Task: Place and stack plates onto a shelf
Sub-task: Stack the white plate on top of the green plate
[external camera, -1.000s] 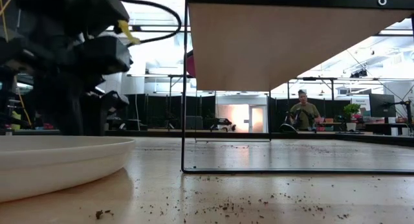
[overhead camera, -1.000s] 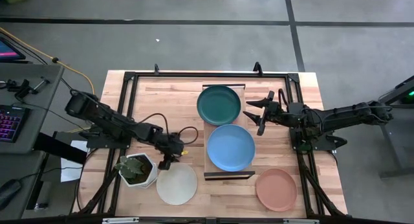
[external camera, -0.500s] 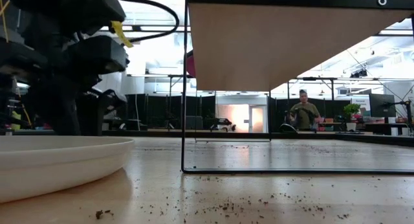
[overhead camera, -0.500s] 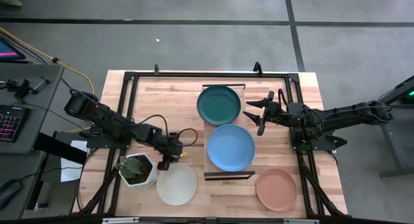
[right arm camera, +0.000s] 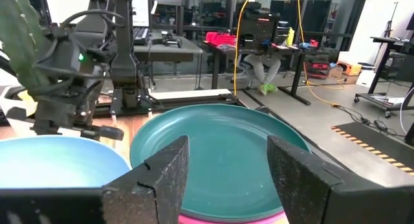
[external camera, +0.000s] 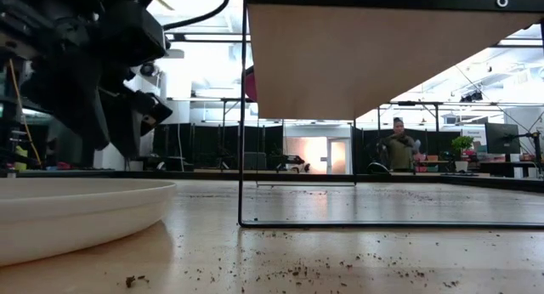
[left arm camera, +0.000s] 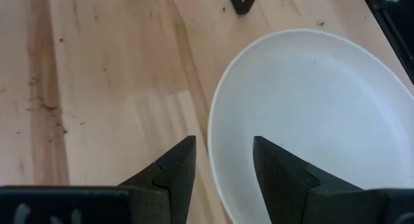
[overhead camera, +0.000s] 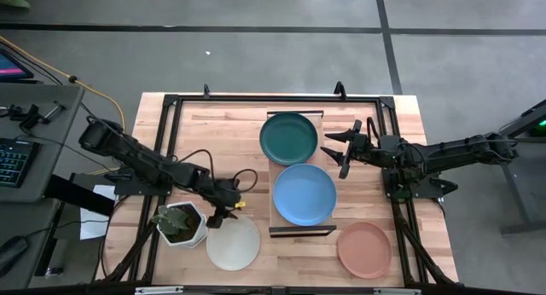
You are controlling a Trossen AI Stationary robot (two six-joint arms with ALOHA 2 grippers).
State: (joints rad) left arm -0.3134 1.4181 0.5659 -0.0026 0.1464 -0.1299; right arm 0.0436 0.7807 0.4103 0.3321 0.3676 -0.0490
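Butcher-block tabletop (overhead camera: 222,133) fills the overhead view, ringed by a dark frame, with a person visible far off in the room behind. On it the shelf (overhead camera: 275,226) carries a dark teal plate (overhead camera: 288,138) at its far end and a light blue plate (overhead camera: 304,194) at its near end; a sliver of pink shows under the teal one in the right wrist view. A white plate (overhead camera: 233,242) and a salmon tan plate (overhead camera: 364,250) lie on the table off the shelf, the white one just beside a hexagonal plant pot (overhead camera: 181,224). Over the last second the left gripper (left arm camera: 220,162) has eased from beside the plate toward its rim and tilted, and now sits with its fingers apart, straddling the plate's edge, one finger over bare wood and one over the white surface. By the look of it, the pick of the white plate is about to begin, with the closing pinch not yet made. The right gripper (overhead camera: 341,147) has not moved, hanging open beside the teal plate, fingers spread and holding nothing
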